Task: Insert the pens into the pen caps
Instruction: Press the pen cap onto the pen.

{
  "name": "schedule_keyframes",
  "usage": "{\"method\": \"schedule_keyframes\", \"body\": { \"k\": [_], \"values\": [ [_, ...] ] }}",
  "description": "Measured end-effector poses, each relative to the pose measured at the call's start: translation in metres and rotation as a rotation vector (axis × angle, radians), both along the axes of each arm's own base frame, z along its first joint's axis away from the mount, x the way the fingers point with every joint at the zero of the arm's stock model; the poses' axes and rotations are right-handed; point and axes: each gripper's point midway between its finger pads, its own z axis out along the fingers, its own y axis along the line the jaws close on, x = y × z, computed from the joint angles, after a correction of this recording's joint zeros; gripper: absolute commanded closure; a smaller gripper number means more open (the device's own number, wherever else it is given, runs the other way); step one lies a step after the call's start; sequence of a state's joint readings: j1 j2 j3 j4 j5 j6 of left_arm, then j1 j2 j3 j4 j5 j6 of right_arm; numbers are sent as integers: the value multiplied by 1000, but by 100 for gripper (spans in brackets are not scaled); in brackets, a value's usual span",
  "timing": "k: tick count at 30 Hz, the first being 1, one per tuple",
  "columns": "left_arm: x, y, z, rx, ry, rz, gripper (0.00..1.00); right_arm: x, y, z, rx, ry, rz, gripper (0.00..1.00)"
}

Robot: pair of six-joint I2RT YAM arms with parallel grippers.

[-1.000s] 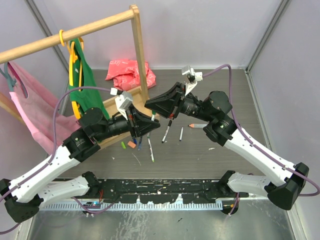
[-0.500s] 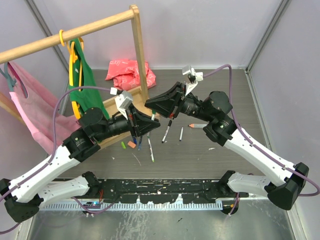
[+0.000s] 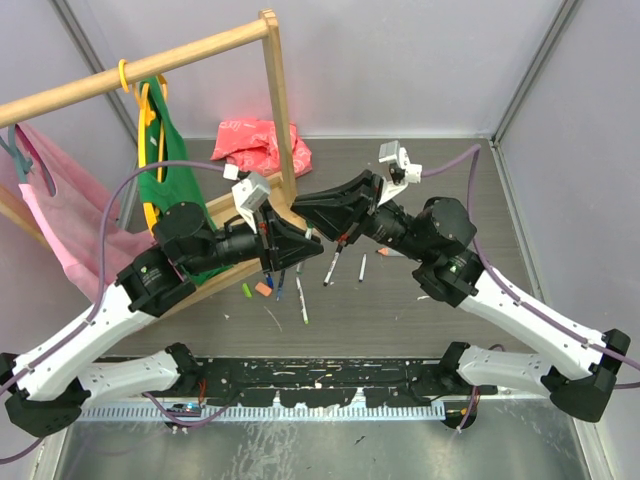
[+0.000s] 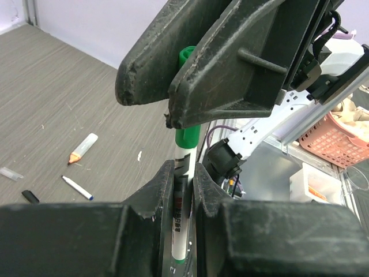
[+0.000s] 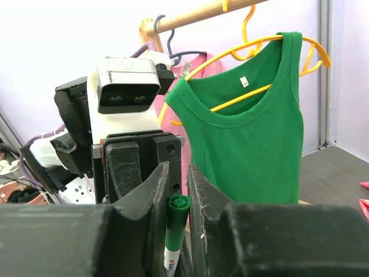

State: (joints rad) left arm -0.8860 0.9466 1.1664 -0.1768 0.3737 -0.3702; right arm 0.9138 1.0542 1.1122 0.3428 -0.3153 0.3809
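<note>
Above the table's middle my two grippers meet tip to tip. The left gripper [image 3: 303, 246] [image 4: 183, 168] is shut on the white barrel of a pen [image 4: 183, 199]. A green pen cap [image 4: 187, 138] [image 5: 176, 222] sits on that pen's end, and the right gripper [image 3: 301, 209] [image 5: 177, 173] is shut on it. Other pens lie on the table: a black-tipped one [image 3: 331, 268], a short one [image 3: 362, 267], one with a green tip [image 3: 302, 300] and an orange-tipped one [image 4: 82, 148]. A loose green [image 3: 246, 290] cap and an orange [image 3: 264, 288] block lie near the left arm.
A wooden clothes rack [image 3: 278, 95] stands at the back left with a green tank top [image 3: 172, 150] on a yellow hanger and a pink garment [image 3: 60, 215]. A red bag [image 3: 258, 145] lies behind it. Grey walls close in the table.
Both grippers, still joined at the pen and cap, have shifted slightly. The right arm's wrist and elbow have moved a little to the right.
</note>
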Motion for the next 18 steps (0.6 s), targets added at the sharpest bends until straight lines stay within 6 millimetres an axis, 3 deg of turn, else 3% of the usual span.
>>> {"method": "schedule_keyframes", "body": {
  "k": [9, 18],
  "values": [
    [-4, 0, -8, 53, 13, -17, 100, -3, -6, -12, 16, 23, -55, 100],
    [-13, 4, -15, 95, 33, -39, 100, -9, 1, -26, 68, 60, -86, 100]
  ]
}}
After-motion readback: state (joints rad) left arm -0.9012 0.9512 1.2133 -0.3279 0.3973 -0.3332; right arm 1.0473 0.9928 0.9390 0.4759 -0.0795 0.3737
